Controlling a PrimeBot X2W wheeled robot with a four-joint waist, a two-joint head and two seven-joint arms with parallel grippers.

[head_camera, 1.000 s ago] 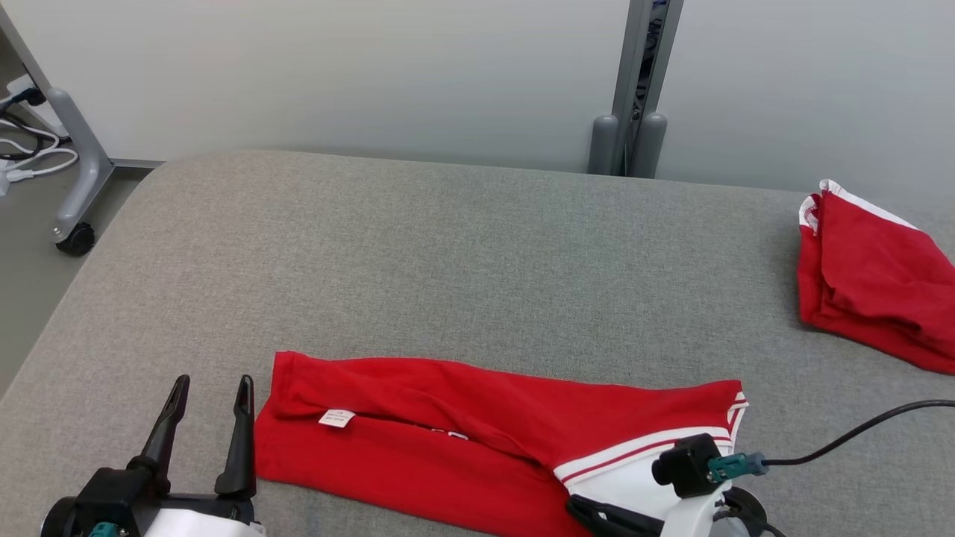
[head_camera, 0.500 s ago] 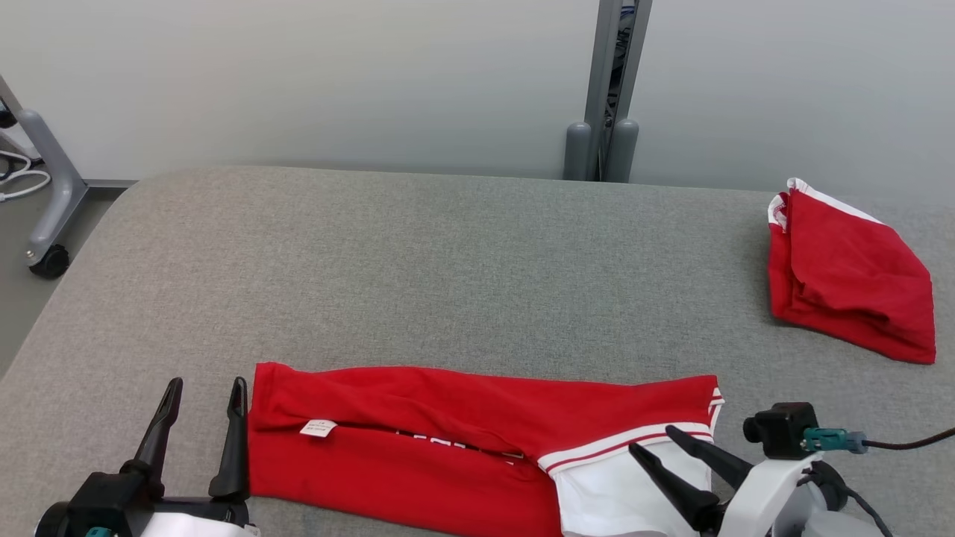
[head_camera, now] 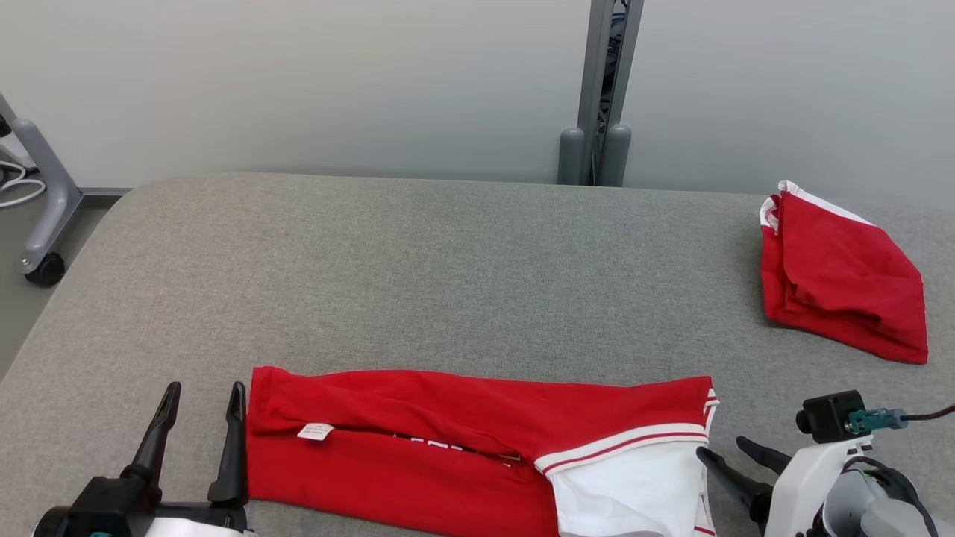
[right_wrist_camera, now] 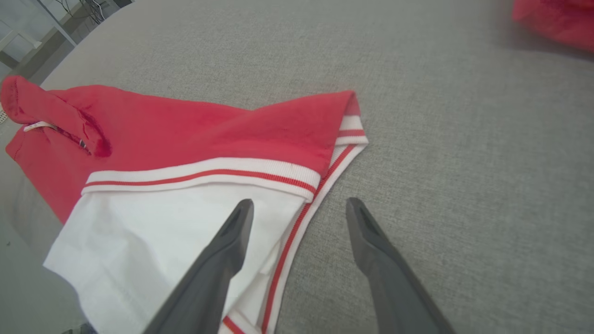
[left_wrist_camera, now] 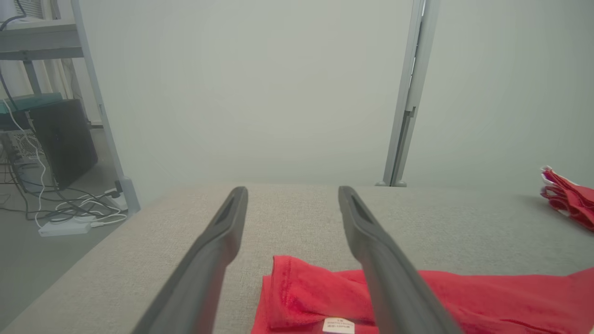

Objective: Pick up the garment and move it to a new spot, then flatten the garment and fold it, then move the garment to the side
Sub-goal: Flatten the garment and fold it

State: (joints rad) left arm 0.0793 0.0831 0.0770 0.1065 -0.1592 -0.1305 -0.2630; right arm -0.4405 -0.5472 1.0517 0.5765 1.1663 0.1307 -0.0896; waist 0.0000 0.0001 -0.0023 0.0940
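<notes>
Honestly, the garment [head_camera: 418, 462] lies half-folded along the near edge of the table [head_camera: 448, 261], left gripper [head_camera: 206, 388] and right gripper [head_camera: 722, 446] both open and empty there. One lopsided grab could pull the fold apart or off that edge.

The table [head_camera: 448, 261] is topped with grey woven fabric and has rounded corners. The garment [head_camera: 448, 418] lies flat near its front edge, folded into a long band running left to right. It is red for most of its length and white at the right end, with red-striped trim. A small white label [head_camera: 315, 431] sits near its left end. A red bundle [head_camera: 843, 283] with a white edge lies well apart, at the far right.
</notes>
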